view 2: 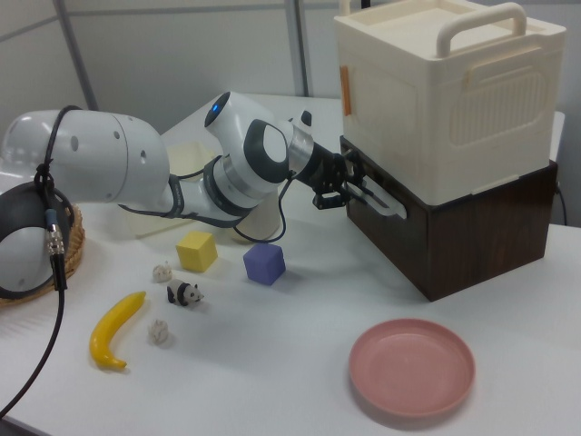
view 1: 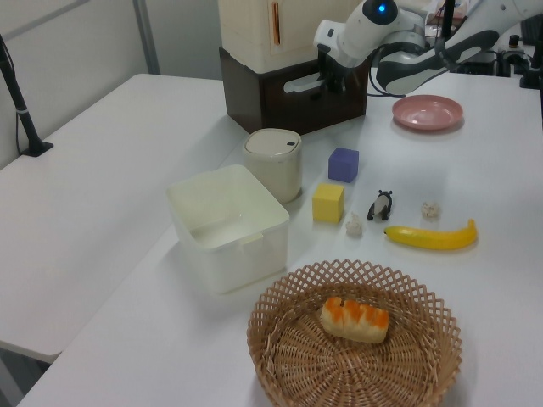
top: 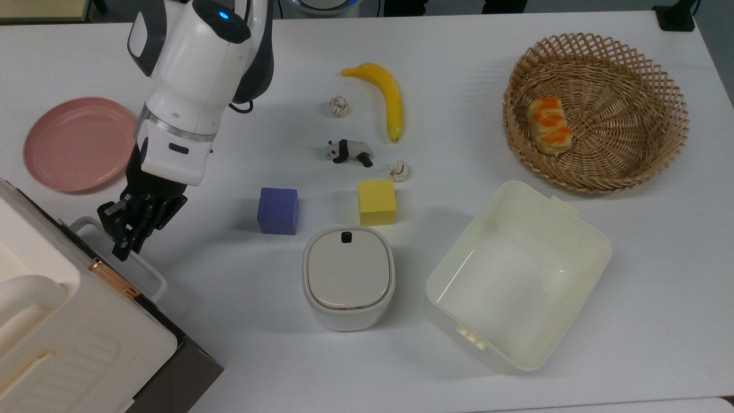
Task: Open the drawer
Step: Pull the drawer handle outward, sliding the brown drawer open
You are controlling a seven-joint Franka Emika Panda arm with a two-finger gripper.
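Drawer [view 2: 454, 232]: dark brown front, white loop handle [top: 146, 272], under cream cabinet [view 2: 445, 100]; front flush with the cabinet base, at the top view's lower left corner.
Gripper [top: 123, 244]: black, on white arm [top: 189, 86], at the handle's upper end in the top view; fingers on either side of the white bar in the right view [view 2: 349, 186]; whether clamped tight or slightly apart, cannot tell.
Pink plate [top: 77, 143]: on white table [top: 659, 258], near the drawer, beside the arm.
Purple cube [top: 278, 210] and yellow cube [top: 377, 202]: side by side, apart, just above white lidded container [top: 348, 278] in the top view.
Cream bin [top: 516, 275]: open, to the top view's right of the container.
Panda figure [top: 348, 152]: between two small pale knotted balls [top: 340, 106] [top: 398, 171].
Banana [top: 385, 94]: near the panda.
Wicker basket [top: 631, 160]: top view's upper right, holding orange-topped bread piece [top: 549, 125].
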